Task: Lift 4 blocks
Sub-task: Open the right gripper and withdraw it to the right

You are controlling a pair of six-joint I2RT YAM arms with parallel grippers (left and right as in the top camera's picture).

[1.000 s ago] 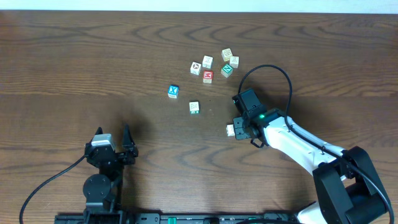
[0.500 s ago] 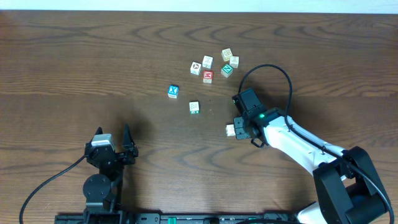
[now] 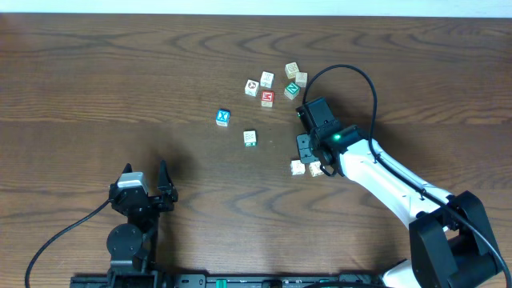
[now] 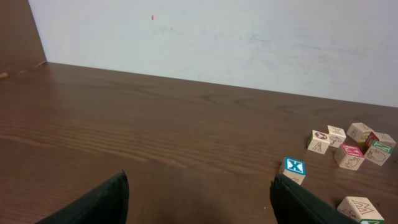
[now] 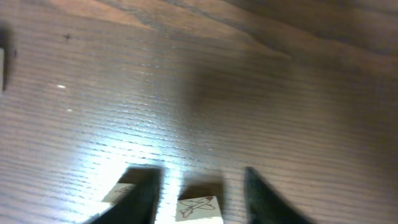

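Surface: dark brown wood-grain bench (image 3: 96, 72), with a white wall (image 4: 249, 37) behind its far edge.
Blocks near the arm: the cream wooden cube with an aeroplane outline (image 5: 198, 208) lies on the bench. The plain-looking cream wooden cube (image 3: 298, 167) lies just beside it.
Blocks further out: the blue wooden cube with a white X (image 3: 223, 118) and the cream wooden cube with a green mark (image 3: 250, 138) stand alone near mid-bench, apart from each other.
Lift status: all four appear to rest on the bench, and none is raised.
Right end effector (image 5: 198, 173): low over the bench with its jaws apart. The aeroplane cube is below and behind them, so nothing is gripped.
Left end effector (image 4: 199, 180): jaws spread wide and empty, parked near the front edge, well apart from every cube.
Other cubes: a tight cluster at the far side holds the red-faced cube (image 3: 267, 98), the green diamond-faced cube (image 3: 292, 90) and several pale cubes.
Cable: a black cable (image 3: 352, 92) loops above the right arm, near that cluster.
Risk, neighbour: the plain cube is below and behind the fingers. A jaw coming back down could shove it or drag it along.
Risk, grip: the aeroplane cube may twist or pop out if the pads meet it off-square.
Risk, cluster: a reach that way could take the red or green cube by mistake.
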